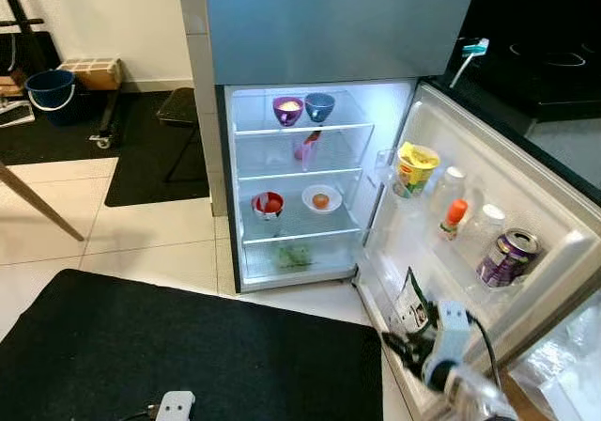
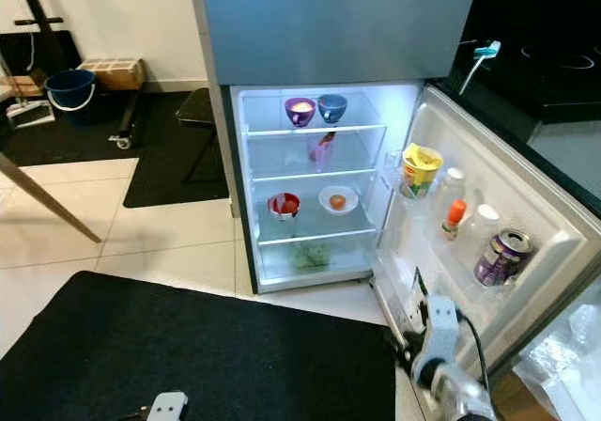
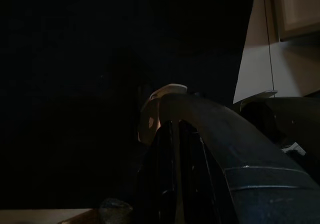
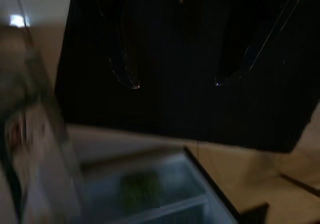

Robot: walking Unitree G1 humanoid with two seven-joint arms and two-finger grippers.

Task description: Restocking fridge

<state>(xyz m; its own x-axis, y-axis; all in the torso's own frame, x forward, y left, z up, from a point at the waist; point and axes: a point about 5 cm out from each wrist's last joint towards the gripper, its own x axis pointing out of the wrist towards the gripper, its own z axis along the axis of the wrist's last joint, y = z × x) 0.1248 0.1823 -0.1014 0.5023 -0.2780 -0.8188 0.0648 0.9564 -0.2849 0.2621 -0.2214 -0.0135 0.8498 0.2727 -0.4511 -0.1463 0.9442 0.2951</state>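
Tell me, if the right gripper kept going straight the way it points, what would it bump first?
Probably the black mat. The right gripper, fingers apart, points at it, and nothing shows between them. The fridge lies off to one side, though depth is unclear.

Pretty clearly a home kitchen: an open fridge (image 1: 310,158) stocked with bowls, a can and bottles stands on a pale tiled floor (image 1: 141,242). Right of the fridge is a dark counter (image 1: 545,54) with what looks like a cooktop. Left of it, a blue bucket (image 1: 50,92) near the wall.
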